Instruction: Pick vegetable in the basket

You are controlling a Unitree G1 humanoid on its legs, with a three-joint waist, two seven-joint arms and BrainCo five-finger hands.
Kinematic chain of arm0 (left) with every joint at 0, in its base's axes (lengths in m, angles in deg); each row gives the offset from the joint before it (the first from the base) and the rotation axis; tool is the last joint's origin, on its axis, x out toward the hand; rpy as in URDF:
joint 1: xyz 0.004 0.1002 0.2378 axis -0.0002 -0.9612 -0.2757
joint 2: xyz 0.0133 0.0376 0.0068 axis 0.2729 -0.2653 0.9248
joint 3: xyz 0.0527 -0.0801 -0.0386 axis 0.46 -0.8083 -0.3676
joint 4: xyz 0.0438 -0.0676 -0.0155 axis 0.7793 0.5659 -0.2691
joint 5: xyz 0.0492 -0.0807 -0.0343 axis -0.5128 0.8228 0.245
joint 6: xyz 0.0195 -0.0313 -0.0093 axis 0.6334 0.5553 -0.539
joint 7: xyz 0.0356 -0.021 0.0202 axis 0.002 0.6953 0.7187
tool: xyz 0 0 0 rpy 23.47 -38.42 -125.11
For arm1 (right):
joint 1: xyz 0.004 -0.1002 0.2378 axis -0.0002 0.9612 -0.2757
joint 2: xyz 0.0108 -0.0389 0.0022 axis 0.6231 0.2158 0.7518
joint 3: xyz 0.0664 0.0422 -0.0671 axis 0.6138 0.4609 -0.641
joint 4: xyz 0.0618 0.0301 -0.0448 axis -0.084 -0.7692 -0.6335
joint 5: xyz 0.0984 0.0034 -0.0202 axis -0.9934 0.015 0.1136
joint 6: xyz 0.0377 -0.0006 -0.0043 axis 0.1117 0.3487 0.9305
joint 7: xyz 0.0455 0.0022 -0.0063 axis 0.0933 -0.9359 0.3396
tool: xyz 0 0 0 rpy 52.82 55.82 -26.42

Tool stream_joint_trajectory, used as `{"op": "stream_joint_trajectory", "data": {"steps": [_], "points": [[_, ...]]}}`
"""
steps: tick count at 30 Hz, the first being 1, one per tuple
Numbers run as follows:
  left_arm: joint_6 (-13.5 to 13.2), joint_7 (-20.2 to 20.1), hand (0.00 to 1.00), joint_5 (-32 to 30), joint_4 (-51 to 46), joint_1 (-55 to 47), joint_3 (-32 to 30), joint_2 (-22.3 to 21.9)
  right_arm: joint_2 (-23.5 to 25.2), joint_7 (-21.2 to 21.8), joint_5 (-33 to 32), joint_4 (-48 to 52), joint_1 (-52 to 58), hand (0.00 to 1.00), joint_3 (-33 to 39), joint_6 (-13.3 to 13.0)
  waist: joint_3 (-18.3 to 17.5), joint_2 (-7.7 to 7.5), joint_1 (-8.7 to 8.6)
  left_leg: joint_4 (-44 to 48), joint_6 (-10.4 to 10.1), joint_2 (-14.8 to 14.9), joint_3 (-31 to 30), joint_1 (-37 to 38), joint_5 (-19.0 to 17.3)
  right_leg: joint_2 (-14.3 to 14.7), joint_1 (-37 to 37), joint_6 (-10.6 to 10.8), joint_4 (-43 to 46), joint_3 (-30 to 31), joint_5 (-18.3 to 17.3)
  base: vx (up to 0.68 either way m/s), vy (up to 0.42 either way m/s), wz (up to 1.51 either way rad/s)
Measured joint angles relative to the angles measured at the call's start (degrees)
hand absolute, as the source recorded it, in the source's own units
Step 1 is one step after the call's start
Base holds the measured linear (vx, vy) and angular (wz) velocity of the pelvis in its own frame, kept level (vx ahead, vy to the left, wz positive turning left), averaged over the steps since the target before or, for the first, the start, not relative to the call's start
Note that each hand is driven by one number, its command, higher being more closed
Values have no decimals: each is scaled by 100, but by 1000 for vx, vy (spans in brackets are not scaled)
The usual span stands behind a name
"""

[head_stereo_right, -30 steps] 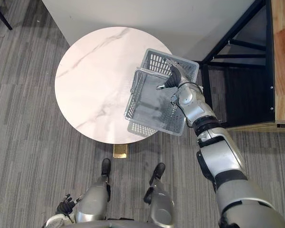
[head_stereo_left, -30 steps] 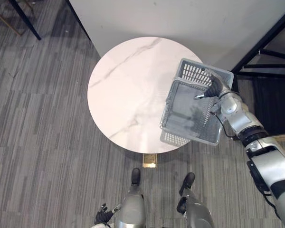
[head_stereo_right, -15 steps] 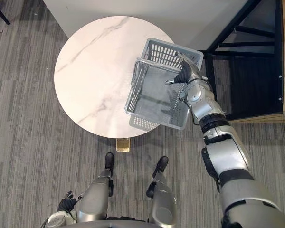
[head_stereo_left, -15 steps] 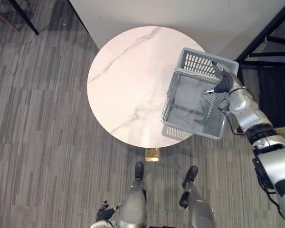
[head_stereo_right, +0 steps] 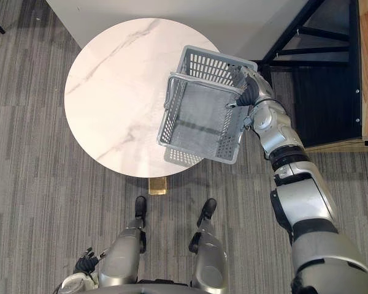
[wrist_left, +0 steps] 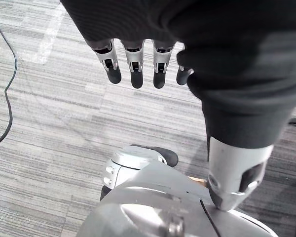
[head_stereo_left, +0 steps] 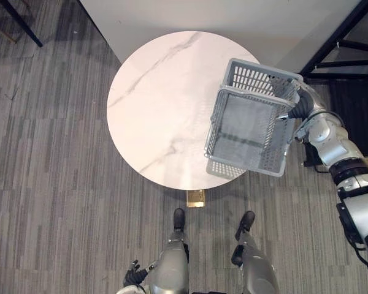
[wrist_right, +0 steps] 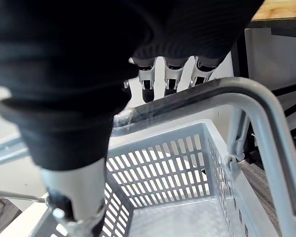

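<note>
A round white surface [head_stereo_left: 153, 104] stands on a grey stripy floor [head_stereo_left: 49, 202], near a white wall [head_stereo_left: 233, 15]. A black frame [head_stereo_left: 338, 41], maybe a shelf, is beside it.

Left & centre of round white marble counter [head_stereo_left: 153, 104] bare, open to reach. Rt edge blocked by grey slatted plastic basket [head_stereo_left: 248, 131]; black metal rack [head_stereo_right: 292, 30] close behind.

basket [head_stereo_left: 253, 78] over table [head_stereo_left: 159, 104], right edge, resting on it

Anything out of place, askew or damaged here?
The basket is empty. It stands by the open right hand, partly past the table's edge. Nothing looks spilled or damaged.
</note>
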Motion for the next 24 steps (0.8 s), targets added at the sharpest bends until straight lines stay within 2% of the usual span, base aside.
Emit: {"op": "stream_joint_trajectory", "data": {"steps": [8,9,19,24], "points": [[-4,-3,0,46,-3,0,24,0,-16,1,2,-128,-3,0,-32,2,0,0,2,-6,1,1,47,-86,0,9,-115,-30,-19,33,23,12,3,-2],[-5,-3,0,45,-3,0,24,0,-26,1,2,-128,-4,100,-81,2,0,0,4,-6,1,1,43,-97,1,9,-124,-30,-19,32,23,0,0,0],[-8,-2,0,76,-3,0,23,1,-46,1,22,-126,-12,100,-180,2,1,1,9,-1,1,0,-9,-120,0,9,-115,-30,-18,5,23,7,2,1],[-8,8,0,87,1,39,33,15,-87,8,199,-162,-184,100,-452,2,25,42,18,4,1,46,-8,-122,0,53,-115,-30,-11,26,23,0,0,0]]}}
